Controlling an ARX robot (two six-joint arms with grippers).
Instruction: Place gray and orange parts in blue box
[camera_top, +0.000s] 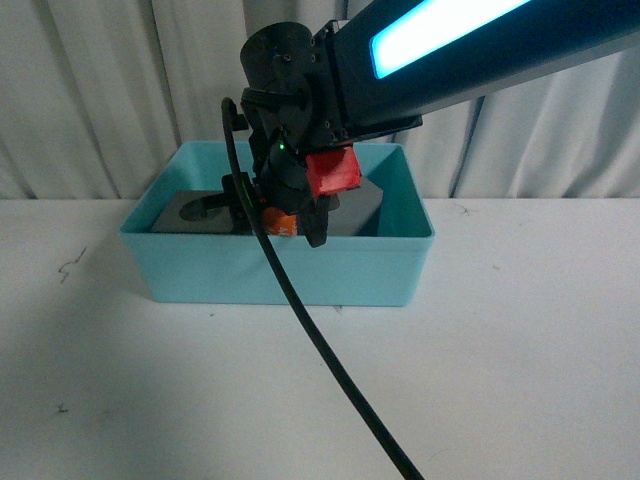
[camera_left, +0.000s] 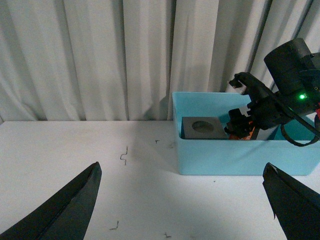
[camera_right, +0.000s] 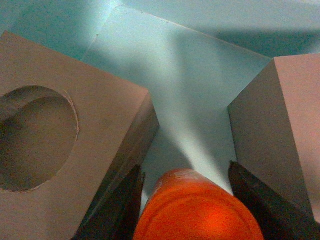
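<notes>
Pinching orange cylinder (camera_right: 197, 210) in right fingers (camera_right: 250, 192) over gap betw. two gray cubes (camera_right: 65, 145) in blue box (camera_top: 280, 265), prob. to clear both, w/ left fingers (camera_left: 70, 205) wide, empty.

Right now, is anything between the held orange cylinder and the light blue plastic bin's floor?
Nothing visible. The right gripper holds the orange cylinder over a bare strip of the light blue bin's floor, closely flanked by the gray cube with a round recess and the second gray cube.

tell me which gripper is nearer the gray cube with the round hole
Right. The right gripper is inside the blue box beside that cube; the left gripper hangs outside over the table.
</notes>
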